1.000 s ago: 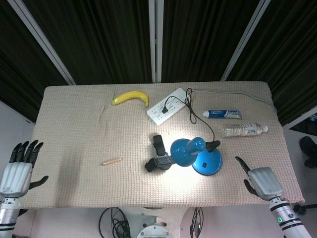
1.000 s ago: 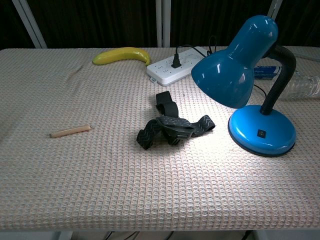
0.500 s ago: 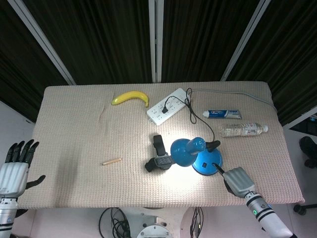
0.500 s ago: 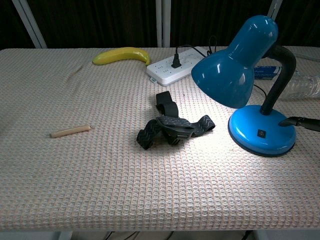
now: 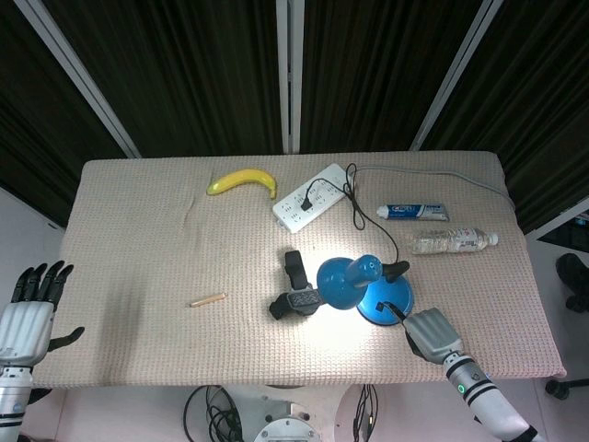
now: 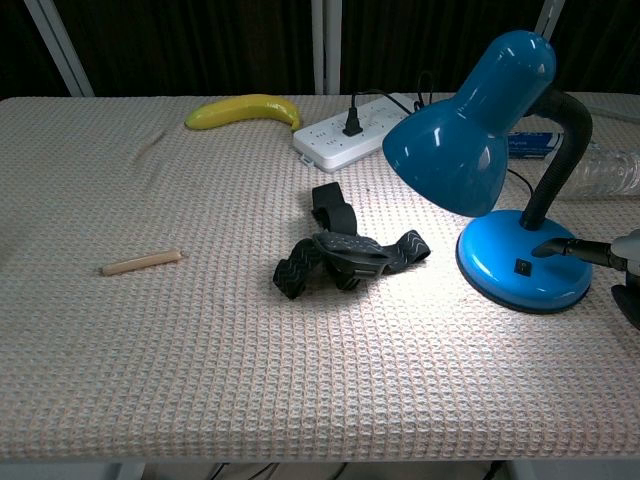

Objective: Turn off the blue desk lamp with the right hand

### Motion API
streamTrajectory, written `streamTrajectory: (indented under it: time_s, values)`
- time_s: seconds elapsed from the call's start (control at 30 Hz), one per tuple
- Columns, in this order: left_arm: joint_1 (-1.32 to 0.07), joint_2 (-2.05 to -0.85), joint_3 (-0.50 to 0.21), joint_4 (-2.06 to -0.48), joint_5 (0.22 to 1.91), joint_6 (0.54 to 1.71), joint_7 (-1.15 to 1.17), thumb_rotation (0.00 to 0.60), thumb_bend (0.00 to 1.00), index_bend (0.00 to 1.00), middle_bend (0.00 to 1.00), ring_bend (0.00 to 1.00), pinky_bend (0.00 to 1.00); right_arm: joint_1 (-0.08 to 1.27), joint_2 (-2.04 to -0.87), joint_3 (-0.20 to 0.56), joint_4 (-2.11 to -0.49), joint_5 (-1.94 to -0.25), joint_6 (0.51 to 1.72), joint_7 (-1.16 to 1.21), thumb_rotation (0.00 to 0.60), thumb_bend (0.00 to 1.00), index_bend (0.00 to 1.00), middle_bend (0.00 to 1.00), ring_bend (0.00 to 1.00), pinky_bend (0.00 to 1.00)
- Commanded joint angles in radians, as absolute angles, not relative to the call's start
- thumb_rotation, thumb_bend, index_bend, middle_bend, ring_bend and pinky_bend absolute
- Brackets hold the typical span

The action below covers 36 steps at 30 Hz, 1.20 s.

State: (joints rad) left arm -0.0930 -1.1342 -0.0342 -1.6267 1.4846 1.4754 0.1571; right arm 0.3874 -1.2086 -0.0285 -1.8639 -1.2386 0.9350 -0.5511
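Observation:
The blue desk lamp (image 5: pixel 354 282) (image 6: pixel 470 140) stands right of the table's middle, lit, its shade throwing a bright patch on the cloth. Its round base (image 6: pixel 523 262) carries a small black switch (image 6: pixel 521 267) on the front. My right hand (image 5: pixel 431 334) (image 6: pixel 622 262) is at the base's right front edge, one dark finger (image 6: pixel 568 247) stretched out over the top of the base, a short way right of the switch; it holds nothing. My left hand (image 5: pixel 28 308) hangs open off the table's left edge, far from the lamp.
A black strap (image 6: pixel 345 252) lies just left of the lamp base. A wooden stick (image 6: pixel 140 262), a banana (image 6: pixel 244 109) and a white power strip (image 6: pixel 345 132) with the lamp's plug lie further off. A toothpaste tube (image 5: pixel 416 212) and a plastic bottle (image 5: pixel 453 240) lie behind the lamp.
My right hand has moved left from the table's right edge to the lamp base, its finger now reaching further over the base. The lamp stays lit. The left hand dropped slightly.

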Motion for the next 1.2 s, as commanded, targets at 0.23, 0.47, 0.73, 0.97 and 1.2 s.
streamTrajectory:
  time_s: [0.23, 0.47, 0.73, 0.97, 1.2]
  values:
    - [-0.093, -1.129, -0.031, -1.634, 1.485, 1.473, 0.158, 0.6, 0.05, 0.06, 0.04, 0.0, 0.0, 0.41, -1.219, -0.044, -1.861, -1.218, 0.924, -0.553, 0.6, 0.94, 0.0, 0.98, 1.0, 0.96]
    - [-0.091, -1.128, -0.029, -1.636, 1.488, 1.475, 0.161, 0.6, 0.05, 0.06, 0.04, 0.0, 0.0, 0.424, -1.227, -0.054, -1.86, -1.188, 0.922, -0.56, 0.6, 0.95, 0.0, 0.98, 1.0, 0.96]
    - [-0.092, -1.126, -0.031, -1.635, 1.485, 1.474, 0.158, 0.6, 0.05, 0.06, 0.04, 0.0, 0.0, 0.434, -1.233, -0.063, -1.86, -1.161, 0.932, -0.559, 0.6, 0.95, 0.0, 0.98, 1.0, 0.96]
    - [-0.093, -1.127, -0.03, -1.634, 1.488, 1.472, 0.157, 0.6, 0.05, 0.06, 0.04, 0.0, 0.0, 0.45, -1.236, -0.072, -1.849, -1.121, 0.917, -0.555, 0.6, 0.95, 0.0, 0.98, 1.0, 0.96]
    - [-0.091, -1.124, -0.031, -1.637, 1.489, 1.477, 0.158, 0.6, 0.05, 0.06, 0.05, 0.0, 0.0, 0.452, -1.232, -0.075, -1.85, -1.128, 0.93, -0.531, 0.6, 0.95, 0.0, 0.98, 1.0, 0.96]
